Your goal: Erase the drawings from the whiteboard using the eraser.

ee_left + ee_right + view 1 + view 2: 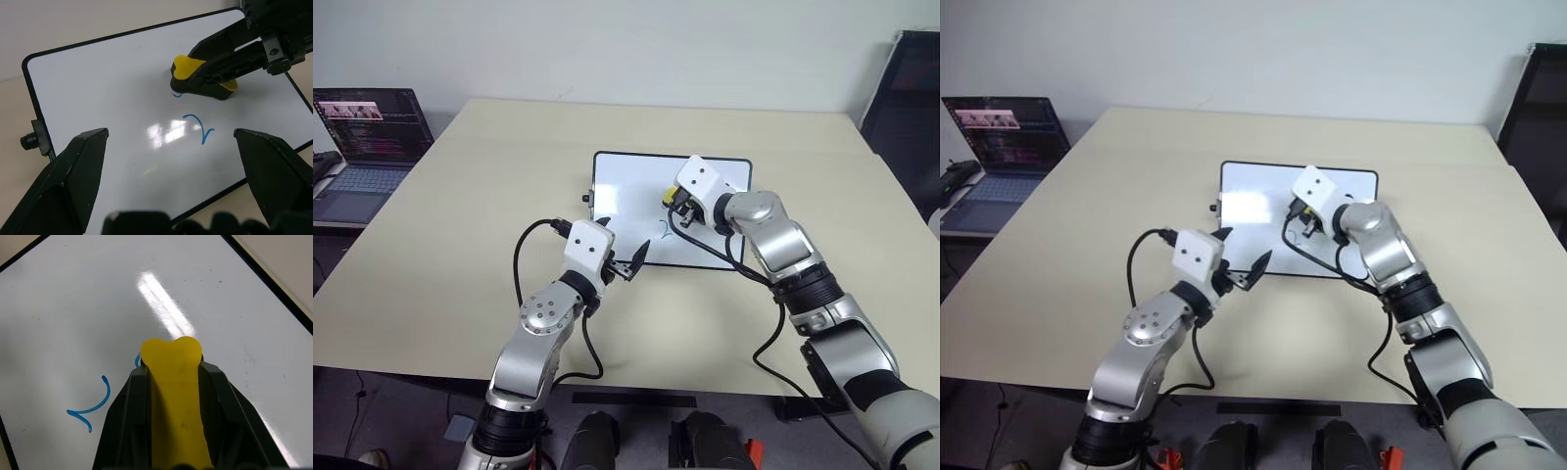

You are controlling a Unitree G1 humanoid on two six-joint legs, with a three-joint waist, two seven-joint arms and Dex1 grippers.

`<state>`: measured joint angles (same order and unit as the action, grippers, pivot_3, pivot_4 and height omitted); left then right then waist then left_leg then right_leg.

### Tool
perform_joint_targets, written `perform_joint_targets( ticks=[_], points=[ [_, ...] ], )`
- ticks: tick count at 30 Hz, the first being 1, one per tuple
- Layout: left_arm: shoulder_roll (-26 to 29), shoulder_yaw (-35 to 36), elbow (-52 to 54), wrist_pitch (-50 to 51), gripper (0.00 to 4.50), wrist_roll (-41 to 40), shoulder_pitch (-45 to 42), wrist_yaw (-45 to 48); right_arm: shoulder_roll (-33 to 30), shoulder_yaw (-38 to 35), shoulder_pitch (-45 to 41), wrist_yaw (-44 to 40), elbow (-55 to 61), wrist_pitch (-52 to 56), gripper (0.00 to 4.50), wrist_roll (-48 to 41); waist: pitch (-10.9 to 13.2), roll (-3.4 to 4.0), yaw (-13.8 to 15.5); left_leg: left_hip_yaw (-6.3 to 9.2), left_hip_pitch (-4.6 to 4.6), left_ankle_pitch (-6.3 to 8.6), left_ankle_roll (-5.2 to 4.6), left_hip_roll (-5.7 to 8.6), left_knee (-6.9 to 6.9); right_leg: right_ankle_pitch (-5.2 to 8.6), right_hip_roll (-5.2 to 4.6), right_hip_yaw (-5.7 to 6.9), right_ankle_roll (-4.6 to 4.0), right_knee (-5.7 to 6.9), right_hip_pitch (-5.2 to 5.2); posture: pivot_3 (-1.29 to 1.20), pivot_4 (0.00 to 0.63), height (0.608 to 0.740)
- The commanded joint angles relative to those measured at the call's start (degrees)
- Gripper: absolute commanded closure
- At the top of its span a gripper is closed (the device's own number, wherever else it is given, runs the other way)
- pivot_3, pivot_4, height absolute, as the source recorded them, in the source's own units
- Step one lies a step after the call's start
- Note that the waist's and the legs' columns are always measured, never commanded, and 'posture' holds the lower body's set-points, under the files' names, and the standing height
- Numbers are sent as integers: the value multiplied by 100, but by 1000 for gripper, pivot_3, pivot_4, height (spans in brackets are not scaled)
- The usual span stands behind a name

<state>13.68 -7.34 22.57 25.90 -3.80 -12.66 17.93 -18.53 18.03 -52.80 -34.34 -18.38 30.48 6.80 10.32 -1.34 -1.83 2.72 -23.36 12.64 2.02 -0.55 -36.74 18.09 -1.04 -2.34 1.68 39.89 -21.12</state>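
Note:
The whiteboard (631, 201) lies flat on the table, black-framed, with a small knob (30, 141) on its short side. My right gripper (677, 204) is shut on the yellow and black eraser (188, 68), whose end rests on the board's middle. One of the drawings, a curved blue stroke (198, 128), lies just beside the eraser (173, 382). A second small blue mark (176, 94) peeks out from under its tip. My left gripper (619, 243) hovers open over the board's near edge with nothing between its fingers (83, 166).
The beige table (460, 245) stretches wide around the board. An open laptop (362, 137) sits on a separate surface at the far left. A dark object (911, 98) stands at the far right. Black cables hang from both wrists.

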Motion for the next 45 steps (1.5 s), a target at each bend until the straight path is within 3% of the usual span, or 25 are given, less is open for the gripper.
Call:
perform_joint_targets(
  ticks=[1, 45],
  points=[
    [-5, 42, 153, -67, 0, 23, -87, -45, 99, 51, 64, 78, -251, 80, 3526, 126, 0, 0, -10, 0, 0, 0, 0, 0, 0, 0, 0, 0, 0, 0, 0, 0, 150, 740],
    [-37, -27, 153, -143, 0, 17, -6, -99, 425, 42, 77, -26, 246, 422, 3526, 170, 1, -1, -114, -27, 25, 0, 1, -9, 37, 1, 8, -13, 2, -22, 0, 0, 150, 740]
  ],
)
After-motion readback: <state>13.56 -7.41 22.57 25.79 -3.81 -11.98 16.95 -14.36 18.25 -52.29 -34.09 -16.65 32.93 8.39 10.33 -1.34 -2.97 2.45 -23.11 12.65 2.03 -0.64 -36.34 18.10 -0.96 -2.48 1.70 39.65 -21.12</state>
